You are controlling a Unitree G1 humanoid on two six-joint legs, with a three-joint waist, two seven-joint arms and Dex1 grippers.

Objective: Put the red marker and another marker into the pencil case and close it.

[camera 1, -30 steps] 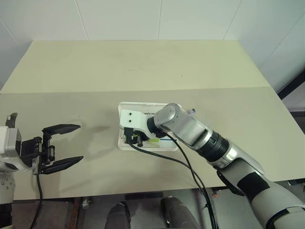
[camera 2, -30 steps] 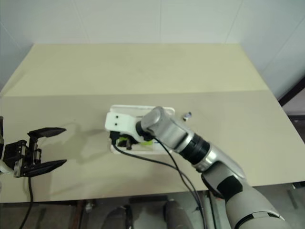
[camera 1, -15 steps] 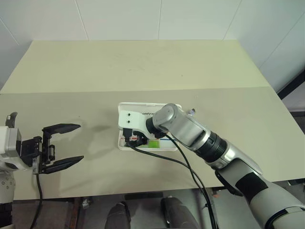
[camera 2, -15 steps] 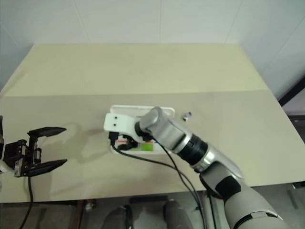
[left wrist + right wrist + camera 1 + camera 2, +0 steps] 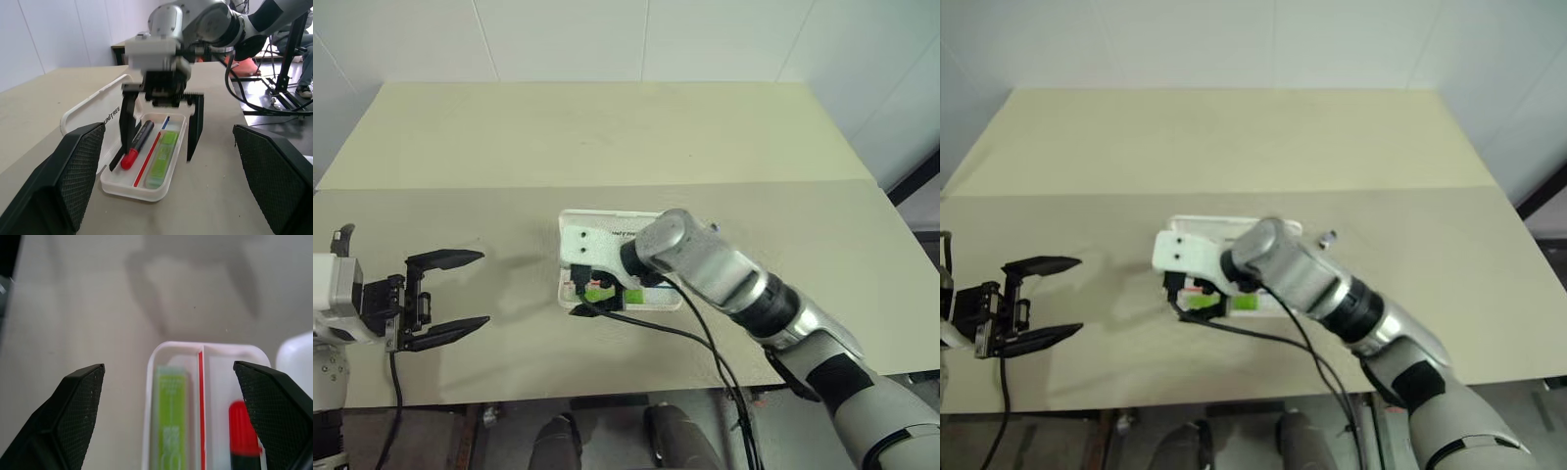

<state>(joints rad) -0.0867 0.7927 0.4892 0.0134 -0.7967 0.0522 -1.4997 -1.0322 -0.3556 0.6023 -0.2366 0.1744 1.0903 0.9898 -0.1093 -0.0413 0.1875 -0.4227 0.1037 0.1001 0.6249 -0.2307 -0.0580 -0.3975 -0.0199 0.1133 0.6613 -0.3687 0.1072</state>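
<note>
So at this point our right gripper (image 5: 161, 122) was hanging just over the open pencil case (image 5: 117, 188), fingers spread wide with nothing between them. From the left wrist camera we could see one black finger (image 5: 128, 125) reaching down into the compartment with the red marker (image 5: 137, 146), though we couldn't tell if it actually touched, and the other finger (image 5: 195, 126) was just outside the tray's right wall. The lime-green highlighter (image 5: 161, 158) lay flat in the tray between those two fingers, in the compartment on the other side of the red stripe (image 5: 147, 158) from the red marker. Looking along the right gripper's own fingers, the highlighter and the marker's red cap sat right below and between them, side by side and parallel, split by that thin red divider. The case lid (image 5: 100, 110) stood open on the far side of the right gripper from the table edge, tilted back, with the UNITREE lettering showing. Our left gripper (image 5: 445, 301) was well off to the side of the case, fingers also wide apart and holding nothing, pointing toward the case across bare table (image 5: 607, 137). A small dark bit (image 5: 1327, 237) sat on the table just behind the right arm.
</note>
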